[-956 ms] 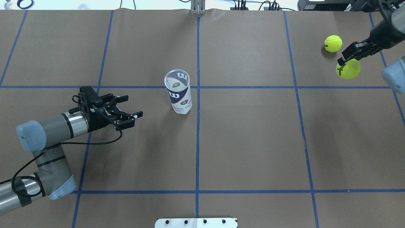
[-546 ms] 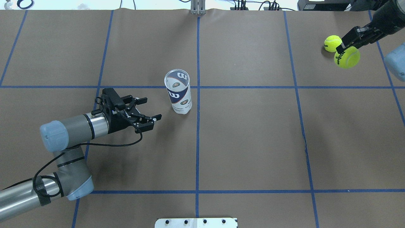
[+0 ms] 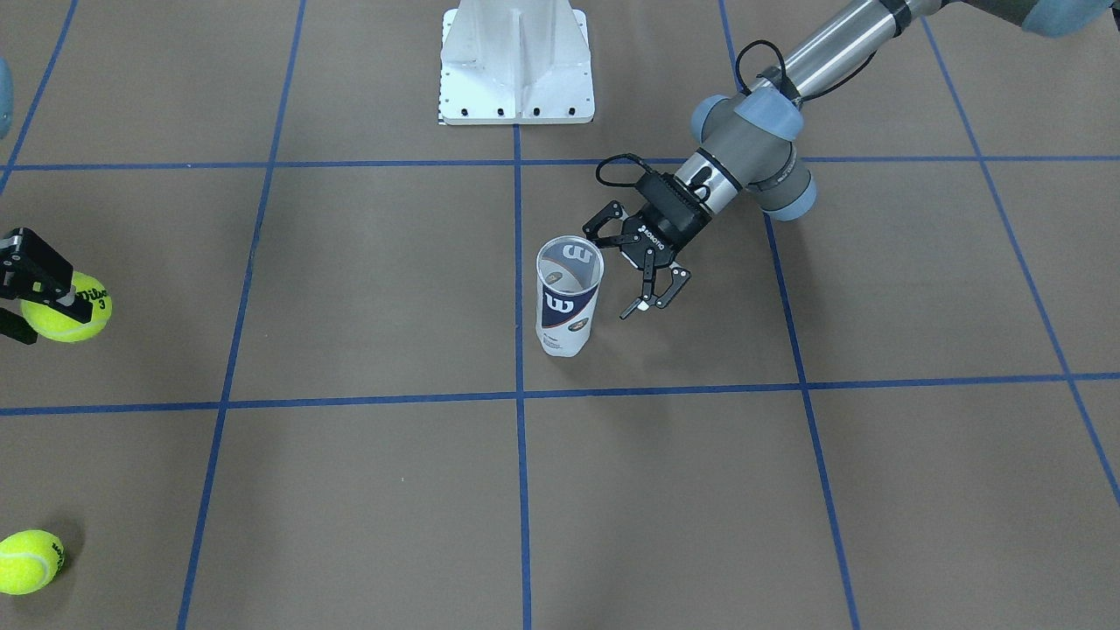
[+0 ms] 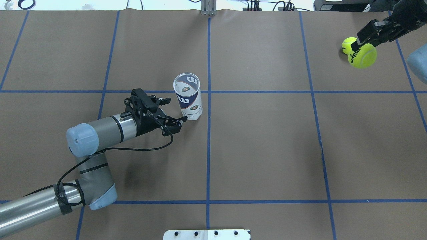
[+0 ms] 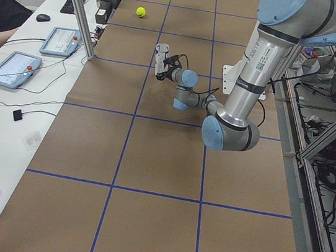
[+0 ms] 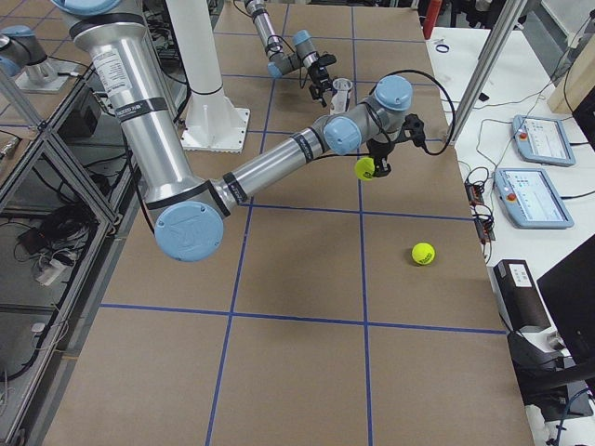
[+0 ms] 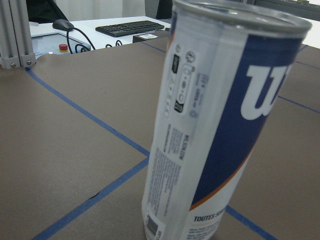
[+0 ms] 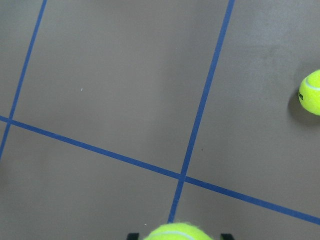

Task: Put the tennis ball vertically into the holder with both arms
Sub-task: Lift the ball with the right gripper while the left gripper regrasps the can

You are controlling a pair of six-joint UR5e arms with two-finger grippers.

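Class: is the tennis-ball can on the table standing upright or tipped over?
Upright. The tennis-ball can stands on its base on the table, open end uppermost, in both the front-facing and overhead views.

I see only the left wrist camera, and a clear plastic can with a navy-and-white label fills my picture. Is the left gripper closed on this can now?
Observer: No. In the overhead view the left gripper is open and stands beside the clear plastic can, not around it.
Operator: Thank you. Where is the ball that must go inside?
Observer: The right gripper is shut on a yellow-green tennis ball, far from the can, at the table's far right corner.
Operator: Is any other ball there?
Observer: Yes. A second tennis ball lies loose on the brown table, close to the held one.
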